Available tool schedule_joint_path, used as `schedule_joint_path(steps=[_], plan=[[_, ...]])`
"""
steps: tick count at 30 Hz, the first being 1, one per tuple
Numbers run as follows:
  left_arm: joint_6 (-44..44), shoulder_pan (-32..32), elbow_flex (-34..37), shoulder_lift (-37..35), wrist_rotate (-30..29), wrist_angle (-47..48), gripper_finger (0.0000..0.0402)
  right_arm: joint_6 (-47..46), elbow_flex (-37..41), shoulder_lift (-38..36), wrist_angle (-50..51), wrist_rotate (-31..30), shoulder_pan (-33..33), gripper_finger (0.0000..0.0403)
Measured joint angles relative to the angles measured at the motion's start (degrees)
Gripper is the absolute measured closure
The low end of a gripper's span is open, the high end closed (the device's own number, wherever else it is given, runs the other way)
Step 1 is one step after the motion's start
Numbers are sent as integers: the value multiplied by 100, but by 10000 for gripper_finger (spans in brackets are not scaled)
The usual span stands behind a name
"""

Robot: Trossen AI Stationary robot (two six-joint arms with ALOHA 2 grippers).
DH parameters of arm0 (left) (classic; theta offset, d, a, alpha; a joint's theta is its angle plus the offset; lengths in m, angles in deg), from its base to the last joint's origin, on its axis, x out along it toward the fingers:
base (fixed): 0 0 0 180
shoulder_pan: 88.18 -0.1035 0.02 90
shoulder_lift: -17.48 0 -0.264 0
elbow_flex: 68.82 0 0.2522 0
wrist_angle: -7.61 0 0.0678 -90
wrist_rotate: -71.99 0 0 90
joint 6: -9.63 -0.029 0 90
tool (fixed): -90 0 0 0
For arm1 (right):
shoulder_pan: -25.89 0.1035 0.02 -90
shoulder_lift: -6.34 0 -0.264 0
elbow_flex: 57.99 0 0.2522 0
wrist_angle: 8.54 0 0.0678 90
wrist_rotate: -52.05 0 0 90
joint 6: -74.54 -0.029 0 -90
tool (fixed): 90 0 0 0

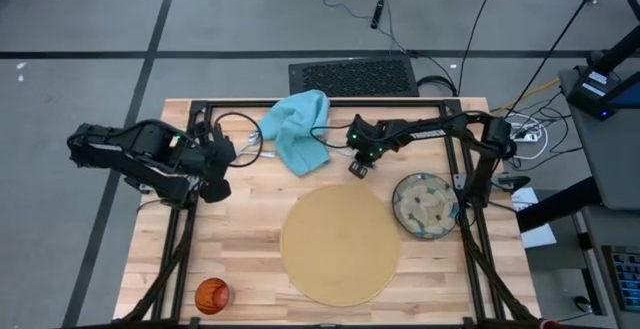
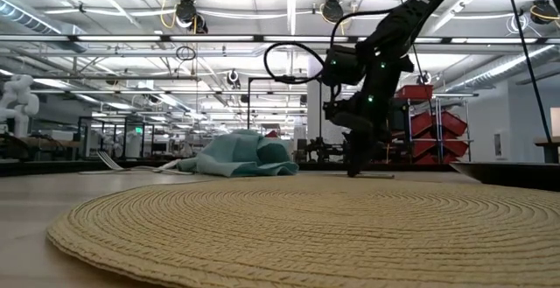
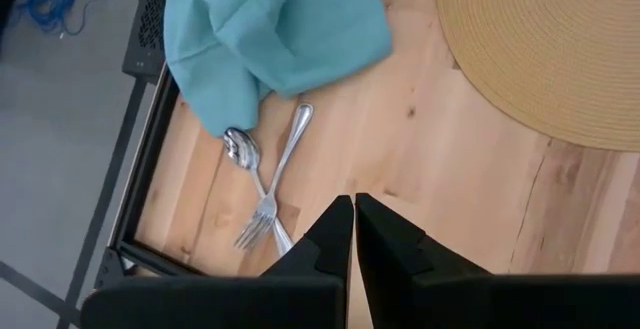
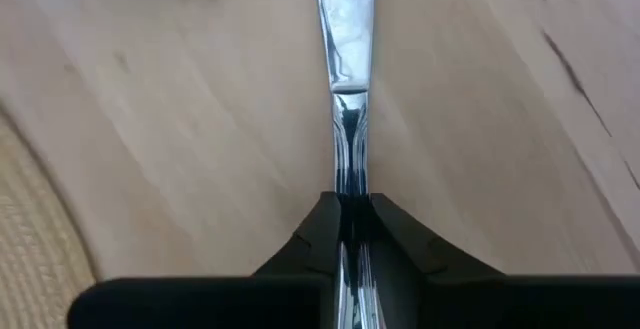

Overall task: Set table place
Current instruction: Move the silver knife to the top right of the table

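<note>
Fingers of the right gripper are pinching the knife between them, arm reaching down beside the napkin.

The high view looks straight down on the whole tabletop. The low view sits at its surface, close behind the mat, facing the room. Each wrist view looks closely down; high and left wrist views share the napkin.

Right tool points down with fingers pinched together; left tool waits closed at table's left.
</note>
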Motion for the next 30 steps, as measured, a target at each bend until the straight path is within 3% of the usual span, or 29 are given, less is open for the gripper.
schedule_joint_path(steps=[7,17,25,30], plan=[[-158,40,0,0,-1,0,400,-362,527,-543,348,-296,-9,382],[-214,202,0,0,-138,0,400,-878,2102,-2026,-193,-232,-284,382],[-128,221,0,0,-168,-153,400,-748,2179,-2258,-403,-225,-761,371],[-103,223,0,1,-170,-212,400,-586,2190,-2267,-544,-227,-839,323]])
